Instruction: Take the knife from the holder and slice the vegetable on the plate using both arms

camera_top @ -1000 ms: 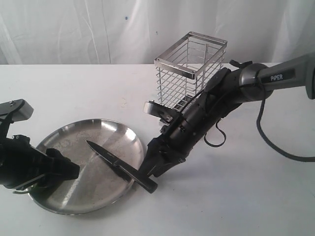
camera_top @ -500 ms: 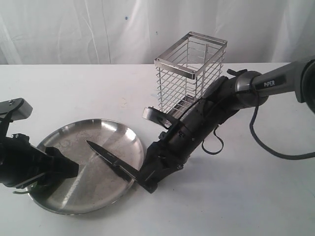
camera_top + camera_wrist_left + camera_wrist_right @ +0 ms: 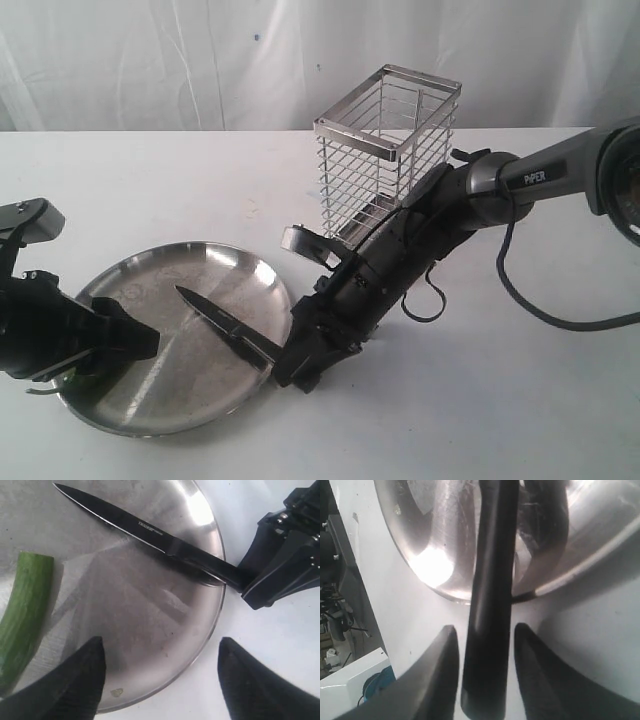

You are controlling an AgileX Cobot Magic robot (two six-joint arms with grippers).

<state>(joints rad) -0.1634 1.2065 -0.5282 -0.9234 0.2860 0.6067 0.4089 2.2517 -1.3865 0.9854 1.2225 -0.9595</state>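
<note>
- Done: the knife [image 3: 225, 325] is out of the holder [image 3: 385, 150] and lies lower centre, blade on the plate [image 3: 215, 258].
- Right hand [image 3: 485, 630] straddles its handle; whether clamped, I cannot tell.
- Left hand [image 3: 161, 645] spread wide, empty, near the vegetable [image 3: 22, 615]; slicing remains.

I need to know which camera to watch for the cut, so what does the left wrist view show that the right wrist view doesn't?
Only the left wrist view: the vegetable lying on the plate, the whole blade of the knife, and the left gripper open over the plate's rim. Only the right wrist view: the thin gap between the handle's end and a finger of the right gripper. Both: the knife across the plate's rim, with its handle out over the table.
</note>
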